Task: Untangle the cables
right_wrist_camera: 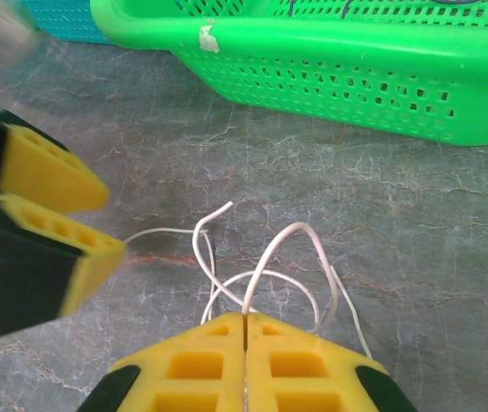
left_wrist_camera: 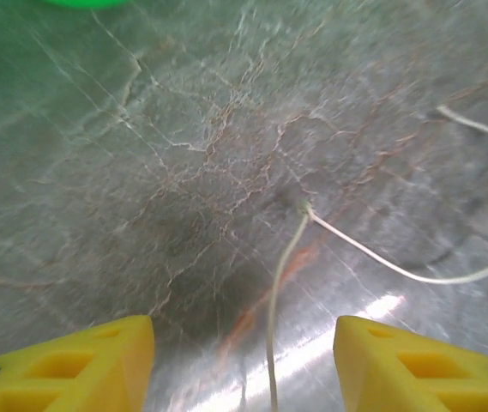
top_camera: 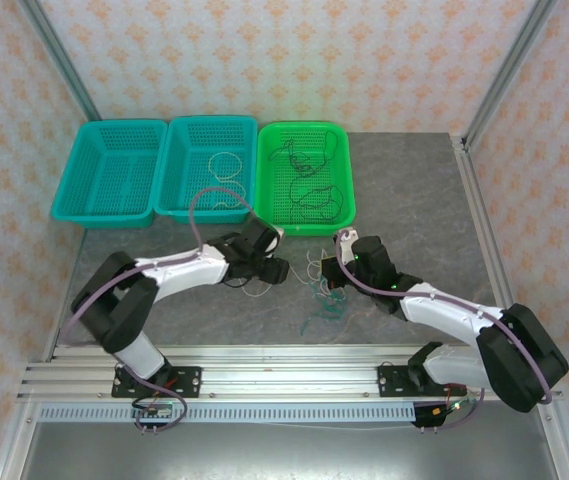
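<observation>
Three baskets (top_camera: 304,125), two claws (left_wrist_camera: 242,324) (right_wrist_camera: 244,322), tangled cables (right_wrist_camera: 299,226)

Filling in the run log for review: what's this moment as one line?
left gripper: open over table | right gripper: shut on white cable | cable looped, near green basket

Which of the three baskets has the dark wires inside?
The bright green basket, the one farthest right. Dark wires lie tangled in it, while the middle teal basket next to it holds pale loops instead.
</observation>
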`<state>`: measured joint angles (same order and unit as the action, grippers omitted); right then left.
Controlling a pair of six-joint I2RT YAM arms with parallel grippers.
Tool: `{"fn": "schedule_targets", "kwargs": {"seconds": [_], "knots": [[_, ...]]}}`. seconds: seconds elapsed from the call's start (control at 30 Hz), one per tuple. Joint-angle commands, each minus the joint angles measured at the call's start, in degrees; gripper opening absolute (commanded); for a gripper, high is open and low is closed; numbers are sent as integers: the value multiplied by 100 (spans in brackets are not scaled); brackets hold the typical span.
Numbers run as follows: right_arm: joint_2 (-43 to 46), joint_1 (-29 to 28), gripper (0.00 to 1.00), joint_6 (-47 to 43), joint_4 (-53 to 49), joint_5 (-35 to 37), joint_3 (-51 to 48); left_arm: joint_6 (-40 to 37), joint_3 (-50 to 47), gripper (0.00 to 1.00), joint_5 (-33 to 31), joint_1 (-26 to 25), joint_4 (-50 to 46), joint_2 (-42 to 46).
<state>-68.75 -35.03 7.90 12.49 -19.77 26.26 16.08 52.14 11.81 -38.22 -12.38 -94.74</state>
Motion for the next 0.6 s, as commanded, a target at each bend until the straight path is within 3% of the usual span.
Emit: {"fn": "schedule_targets", "kwargs": {"seconds": [0.0,0.1,0.17,0.27,0.37,0.57], "knots": [[62,40,0,141,60,27,92,92,264,53,118,-10,339,-318],[61,40,0,294,36,252,62,214,378,29,269,-10,392,-518],[59,37,0,541,47,707,1,265,363,0,195,-3,368,-526],[59,65,0,1069,64,1442,-167,369,203,0,-53,101,277,-301],[459,173,0,2048,-568,2533,-183,834,-194,0,-21,568,291,360],[1342,1228,0,3628,-1382,3279,-682,1359,-754,0,-96,1627,-204,1757]]}}
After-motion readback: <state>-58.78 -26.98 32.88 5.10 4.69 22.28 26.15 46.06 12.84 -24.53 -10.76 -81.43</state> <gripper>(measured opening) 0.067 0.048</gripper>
